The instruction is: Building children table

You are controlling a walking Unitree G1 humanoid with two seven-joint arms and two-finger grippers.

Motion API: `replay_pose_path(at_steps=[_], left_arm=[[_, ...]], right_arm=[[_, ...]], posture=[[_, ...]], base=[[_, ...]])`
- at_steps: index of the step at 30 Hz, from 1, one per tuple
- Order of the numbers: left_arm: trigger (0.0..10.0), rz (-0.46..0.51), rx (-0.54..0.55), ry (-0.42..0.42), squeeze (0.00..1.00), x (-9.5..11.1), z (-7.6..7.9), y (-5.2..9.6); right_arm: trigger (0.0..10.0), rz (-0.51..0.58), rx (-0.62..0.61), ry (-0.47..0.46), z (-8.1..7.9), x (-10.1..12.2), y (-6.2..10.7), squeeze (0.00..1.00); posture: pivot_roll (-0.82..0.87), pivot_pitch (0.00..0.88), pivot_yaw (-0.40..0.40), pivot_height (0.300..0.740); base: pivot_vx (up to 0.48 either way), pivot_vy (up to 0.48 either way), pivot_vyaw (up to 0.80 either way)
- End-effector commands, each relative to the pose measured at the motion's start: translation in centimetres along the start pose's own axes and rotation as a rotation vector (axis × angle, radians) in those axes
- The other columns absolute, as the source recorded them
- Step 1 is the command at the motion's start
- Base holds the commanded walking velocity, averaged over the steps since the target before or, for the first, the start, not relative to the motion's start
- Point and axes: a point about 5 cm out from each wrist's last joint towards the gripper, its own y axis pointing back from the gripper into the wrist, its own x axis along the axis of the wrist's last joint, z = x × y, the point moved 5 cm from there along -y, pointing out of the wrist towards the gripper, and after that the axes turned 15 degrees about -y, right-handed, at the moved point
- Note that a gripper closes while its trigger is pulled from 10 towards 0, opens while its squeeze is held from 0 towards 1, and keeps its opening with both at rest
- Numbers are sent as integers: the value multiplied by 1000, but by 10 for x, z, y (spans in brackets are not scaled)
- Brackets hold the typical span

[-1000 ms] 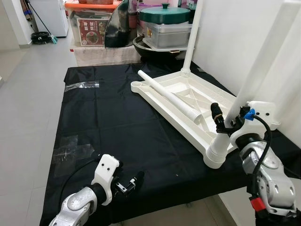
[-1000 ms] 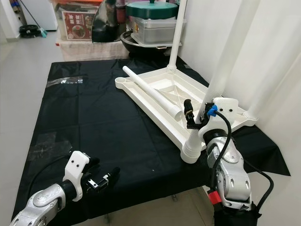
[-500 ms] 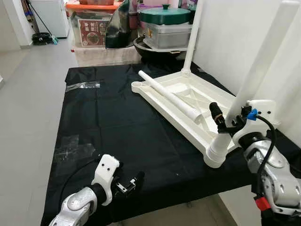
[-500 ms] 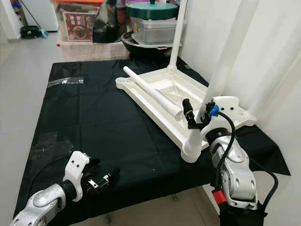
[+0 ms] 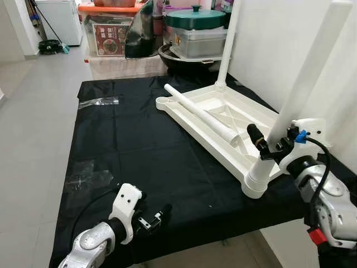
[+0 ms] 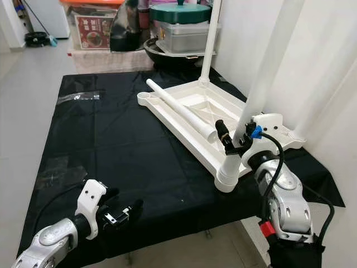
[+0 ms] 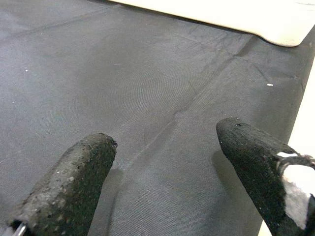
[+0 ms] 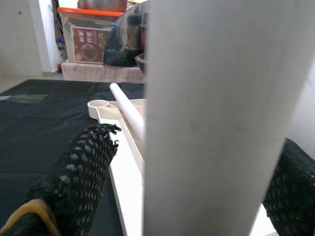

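Tabletop [image 5: 223,120], white plastic, lies upside down on the black cloth [image 5: 139,145], toward the cloth's right edge, underside ribs facing up. Inverted so the leg sockets open upward and legs can be dropped in from above.

Near leg [image 5: 301,95] stands in the socket at the tabletop's near corner, close to the cloth's front edge; slight lean to the right. Right gripper [image 5: 268,148] has its two black fingers straddling this leg low down, just above the ribbed collar. In the right wrist view the leg fills the space between the fingers, one on either side; they are open around it, with a gap between the left finger and the leg. Low position probably chosen to steady or twist the leg home in its socket.

Far leg [image 5: 227,44] already upright at the tabletop's far corner. Loose leg [image 5: 201,113] lies along the underside, ribbed end toward the near corner — parked there within reach, not yet fitted. Empty socket visible at the far left corner [image 5: 163,101].

Left gripper [image 5: 152,219] rests at the cloth's front edge, well apart from the tabletop, fingers spread, nothing between them; idle.

Storage boxes and a green-lidded pot [image 5: 195,15] beyond the cloth's far edge.
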Motion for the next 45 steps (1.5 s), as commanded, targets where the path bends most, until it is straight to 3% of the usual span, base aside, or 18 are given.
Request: replay_pose_path(at_steps=[1, 8, 10, 45], left_arm=[[10000, -23, -14, 8, 0, -6, 3, 2], [10000, -23, -16, 7, 0, -5, 3, 2], [10000, -22, -20, 9, 0, -5, 3, 3], [10000, -24, -40, 8, 0, -5, 5, 4]], right_arm=[[10000, 5, 0, 7, 5, 2, -2, 0], [10000, -11, 42, 15, 5, 0, -4, 0], [10000, -22, 106, 14, 2, 1, -5, 0], [10000, -56, 224, 33, 20, 0, -7, 0]], posture=[[-9, 0, -55, 740], [-6, 0, -54, 740], [-5, 0, -54, 740], [6, 0, -49, 740]], base=[[0, 0, 0], [0, 0, 0], [0, 0, 0], [0, 0, 0]])
